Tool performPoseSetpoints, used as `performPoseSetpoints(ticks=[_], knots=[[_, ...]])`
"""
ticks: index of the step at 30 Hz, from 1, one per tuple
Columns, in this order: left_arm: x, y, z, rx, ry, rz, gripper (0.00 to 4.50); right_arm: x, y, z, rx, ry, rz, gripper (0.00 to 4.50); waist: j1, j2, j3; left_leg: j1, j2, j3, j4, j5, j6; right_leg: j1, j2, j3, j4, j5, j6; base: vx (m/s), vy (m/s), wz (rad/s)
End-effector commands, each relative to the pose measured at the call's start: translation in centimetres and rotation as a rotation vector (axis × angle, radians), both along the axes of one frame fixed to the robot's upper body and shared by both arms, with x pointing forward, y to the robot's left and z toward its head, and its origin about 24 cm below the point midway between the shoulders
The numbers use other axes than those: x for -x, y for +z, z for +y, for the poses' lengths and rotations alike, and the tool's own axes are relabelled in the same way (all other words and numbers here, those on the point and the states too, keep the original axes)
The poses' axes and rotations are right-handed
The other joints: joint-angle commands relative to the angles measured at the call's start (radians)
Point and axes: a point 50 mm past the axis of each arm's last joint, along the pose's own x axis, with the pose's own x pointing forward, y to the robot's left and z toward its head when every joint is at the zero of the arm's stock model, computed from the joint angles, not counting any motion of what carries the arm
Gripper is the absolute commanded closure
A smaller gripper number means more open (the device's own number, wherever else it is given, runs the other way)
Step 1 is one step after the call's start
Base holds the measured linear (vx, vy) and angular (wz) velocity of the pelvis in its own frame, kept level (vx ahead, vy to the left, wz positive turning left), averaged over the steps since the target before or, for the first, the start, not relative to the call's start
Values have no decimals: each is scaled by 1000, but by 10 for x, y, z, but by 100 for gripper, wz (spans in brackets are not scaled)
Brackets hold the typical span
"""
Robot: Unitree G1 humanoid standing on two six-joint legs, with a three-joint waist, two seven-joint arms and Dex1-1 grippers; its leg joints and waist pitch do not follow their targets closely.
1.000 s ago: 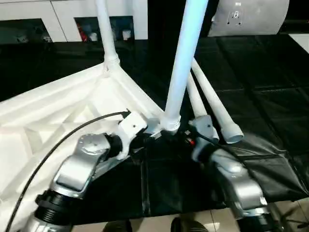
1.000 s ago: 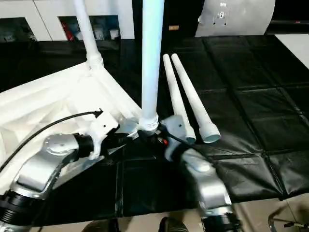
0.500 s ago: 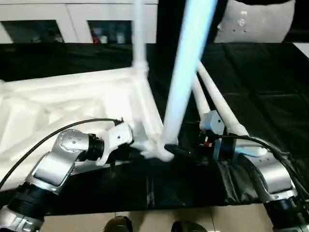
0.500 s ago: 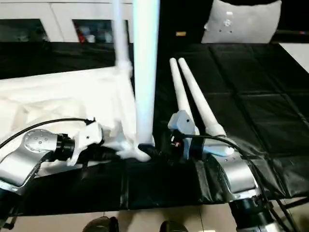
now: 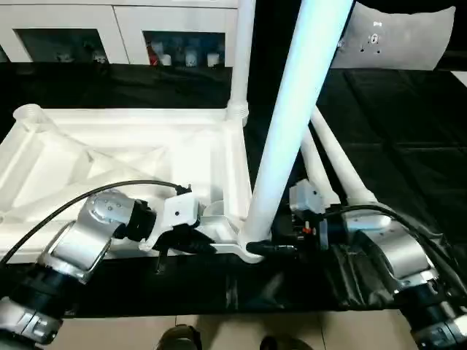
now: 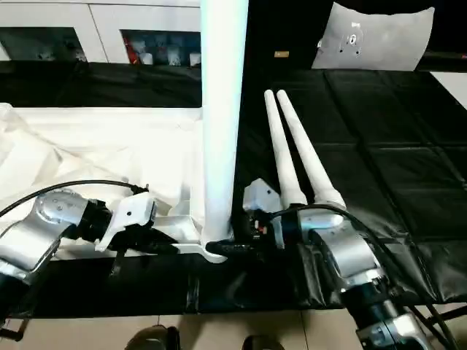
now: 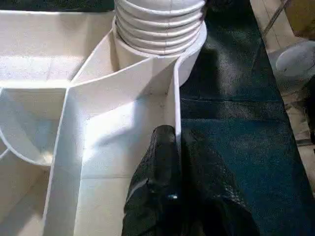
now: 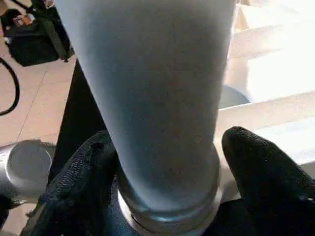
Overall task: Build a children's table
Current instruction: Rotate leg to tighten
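White moulded plastic, the tabletop (image 5: 146, 157) lies ribs-up on black padded matting (image 6: 379, 138); light and stiff, it is pinched at its near rim by the shut left tool (image 7: 172, 147). The upright leg (image 5: 292, 124), smooth and likely slippery, is straddled low by the right tool (image 8: 165, 162), fingers spread. Two spare legs (image 6: 303, 160) lie beside; white cabinets (image 5: 109, 29) stand behind.

We take the tabletop (image 5: 139, 157) as landmark: it lies underside up on the mat (image 5: 408, 146). One leg (image 5: 292, 124) stands upright in the tabletop's near right corner socket; a second leg (image 5: 241, 58) stands in the far right corner socket, behind the first. Two loose legs (image 6: 303, 157) lie side by side on the mat, just right of the tabletop. The left gripper (image 7: 174, 162) sits at the tabletop's near edge wall, left of the near leg; the right gripper (image 8: 167, 162) is at that leg's base, a finger either side. Cabinets (image 5: 109, 33) stand behind the tabletop.
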Motion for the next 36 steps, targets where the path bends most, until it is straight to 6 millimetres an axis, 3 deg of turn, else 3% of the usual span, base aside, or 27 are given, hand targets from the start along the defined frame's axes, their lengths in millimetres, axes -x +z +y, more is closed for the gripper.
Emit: performPoseSetpoints(ticks=[1,4,13,18,21,23,25,26,27,28,29,31,32,36], knots=[[5,-3,-10,-14,-114,34,450,-1,1,0,5,25,6,125,-4,-2,-68,16,68,-20,-69,-143,69,42,-94,55,-71,-153,-249,0,0,0],[4,-3,-9,-16,-118,32,450,0,0,0,4,42,15,165,0,-1,-69,17,69,-20,-68,-138,71,41,-93,54,-71,-150,-246,0,0,0],[1,-4,-8,-23,-118,29,450,1,-1,1,11,72,26,186,3,1,-65,17,70,-21,-71,-155,63,40,-94,55,-73,-158,-248,0,0,0],[-2,-6,-9,50,15,18,450,12,-7,6,-51,8,90,186,7,10,-54,19,73,-24,-77,-195,49,34,-94,57,-79,-200,-240,0,0,0],[-6,-4,-11,91,132,-7,450,16,-10,11,-102,-88,116,187,5,6,-50,20,75,-25,-83,-231,36,31,-94,58,-84,-239,-232,0,0,0],[-9,-3,-16,138,248,-25,450,17,-17,18,-125,-219,105,187,0,5,-39,22,71,-28,-89,-292,15,25,-97,60,-97,-360,-203,0,0,0],[-9,-2,-20,162,289,-25,450,17,-20,22,-136,-289,102,187,-8,3,-37,16,71,-33,-94,-294,0,27,-99,60,-98,-398,-181,0,0,0],[-10,-1,-24,181,337,-29,450,17,-23,27,-153,-367,104,187,-15,5,-33,19,72,-34,-97,-320,-9,20,-98,60,-103,-424,-173,0,0,0],[-10,-1,-29,197,374,-35,450,17,-26,32,-172,-430,116,187,-20,0,-31,17,68,-35,-97,-325,-8,21,-98,58,-105,-441,-164,0,0,0],[-11,0,-37,211,422,-43,450,15,-29,38,-183,-506,126,188,-29,-3,-30,9,68,-37,-101,-306,-12,26,-98,59,-101,-437,-155,0,0,0],[-13,0,-46,226,488,-54,450,14,-32,47,-191,-592,142,188,-36,-1,-30,16,67,-36,-101,-308,-9,19,-96,59,-108,-443,-146,0,0,0],[-15,1,-52,235,534,-62,450,12,-33,53,-194,-644,154,188,-44,-2,-27,14,63,-36,-100,-304,-2,20,-97,61,-113,-457,-135,0,0,0],[-18,2,-61,252,598,-71,450,9,-34,62,-199,-707,176,188,-49,-8,-22,14,62,-33,-101,-299,5,13,-95,65,-116,-462,-129,0,0,0],[-24,9,-81,289,719,-97,450,0,-34,86,-183,-843,226,188,-60,-9,-23,13,60,-34,-102,-285,7,11,-93,64,-120,-477,-114,0,0,0]])
